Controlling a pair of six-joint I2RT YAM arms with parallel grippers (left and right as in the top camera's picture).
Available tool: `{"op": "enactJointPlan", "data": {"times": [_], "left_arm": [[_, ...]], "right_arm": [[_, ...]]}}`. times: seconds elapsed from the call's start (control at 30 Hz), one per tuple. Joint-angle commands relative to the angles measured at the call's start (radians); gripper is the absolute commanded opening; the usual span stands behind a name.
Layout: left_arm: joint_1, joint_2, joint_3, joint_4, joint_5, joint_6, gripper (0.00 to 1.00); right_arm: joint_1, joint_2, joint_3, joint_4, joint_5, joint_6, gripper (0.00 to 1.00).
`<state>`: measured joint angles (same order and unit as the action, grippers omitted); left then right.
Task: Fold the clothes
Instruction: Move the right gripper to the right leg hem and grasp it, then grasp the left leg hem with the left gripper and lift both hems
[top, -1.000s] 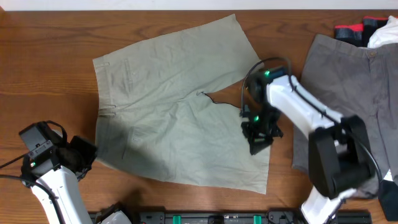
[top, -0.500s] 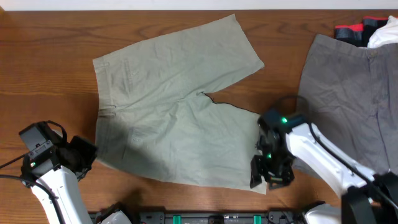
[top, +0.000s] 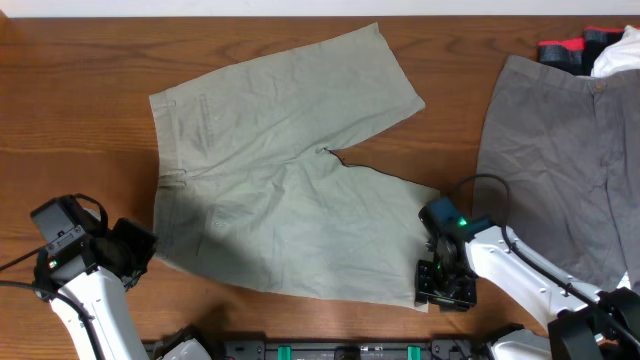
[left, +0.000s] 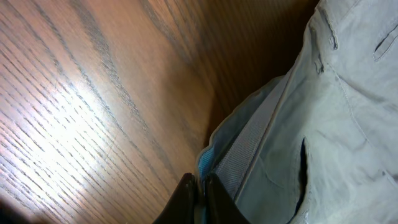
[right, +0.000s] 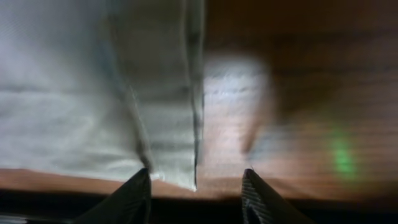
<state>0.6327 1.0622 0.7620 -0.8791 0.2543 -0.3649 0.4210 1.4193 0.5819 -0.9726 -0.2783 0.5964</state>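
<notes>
Overhead: the khaki shorts lie spread flat on the wooden table, waistband toward my left arm and the two legs pointing toward my right arm. The left gripper sits at the near corner of the waistband, with the garment fanning out ahead of it and to its side. The right gripper is at the near corner of the nearer leg's hem, so the khaki cloth lies just beside it, toward the left arm. The grey shorts lie flat on its other side, apart from it. Beyond them, at the table's far edge, are a red and black item and a white cloth.

Left wrist: the fingers are pressed close together, with the waistband edge running down into them. The cloth there is raised off the wood and its pale blue inner lining shows, so I read this as a pinch on the khaki shorts. The rest of the garment stretches away ahead of the fingertips.

Right wrist: this view is blurred. The fingers stand well apart and hold nothing. The hem corner lies between them, close to one finger, and bare wood fills the rest of the gap.
</notes>
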Motion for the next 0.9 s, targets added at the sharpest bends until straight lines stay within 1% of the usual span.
{"op": "enactJointPlan", "data": {"times": [0.0,0.1,0.2,0.23,0.27,0.3,0.33,0.43,0.57,0.6,0.7,0.77,0.8,0.87], "left_arm": [[-0.004,-0.004,0.019,-0.003,-0.019,0.016,0.06],[-0.004,-0.004,0.019,-0.003,-0.019,0.016,0.06],[-0.004,-0.004,0.019,-0.004,-0.019,0.016,0.06],[-0.004,-0.004,0.019,-0.004,-0.019,0.016,0.06],[-0.004,-0.004,0.019,-0.004,-0.019,0.016,0.06],[-0.004,-0.004,0.019,-0.004,-0.019,0.016,0.06],[-0.004,-0.004,0.019,-0.004,-0.019,0.016,0.06],[-0.004,-0.004,0.019,-0.006,-0.019,0.016,0.06],[-0.004,-0.004,0.019,-0.01,-0.019,0.016,0.06],[-0.004,-0.004,0.019,-0.01,-0.019,0.016,0.06],[-0.004,-0.004,0.019,-0.01,-0.019,0.016,0.06],[-0.004,-0.004,0.019,-0.01,-0.019,0.016,0.06],[-0.004,-0.004,0.019,-0.01,-0.019,0.016,0.06],[-0.004,-0.004,0.019,-0.01,-0.019,0.016,0.06]], "right_arm": [[-0.028,0.003,-0.007,0.019,0.04,0.035,0.41],[-0.033,0.017,-0.007,0.024,0.044,0.035,0.4],[-0.034,0.04,-0.007,0.034,0.042,0.035,0.31],[-0.034,0.049,-0.007,0.039,0.042,0.035,0.31],[-0.034,0.058,-0.007,0.04,0.037,0.035,0.31],[-0.034,0.066,-0.007,0.041,0.029,0.034,0.35],[-0.034,0.073,-0.007,0.042,0.021,0.027,0.36],[-0.034,0.087,-0.007,0.046,-0.004,0.005,0.35],[-0.034,0.087,-0.006,0.045,-0.036,-0.037,0.37],[-0.034,0.087,-0.006,0.046,-0.037,-0.045,0.36],[-0.033,0.087,-0.006,0.047,-0.047,-0.061,0.29],[-0.028,0.087,-0.006,0.053,-0.078,-0.105,0.29],[-0.026,0.087,-0.006,0.053,-0.091,-0.126,0.3],[-0.023,0.087,-0.006,0.051,-0.097,-0.138,0.31]]}}
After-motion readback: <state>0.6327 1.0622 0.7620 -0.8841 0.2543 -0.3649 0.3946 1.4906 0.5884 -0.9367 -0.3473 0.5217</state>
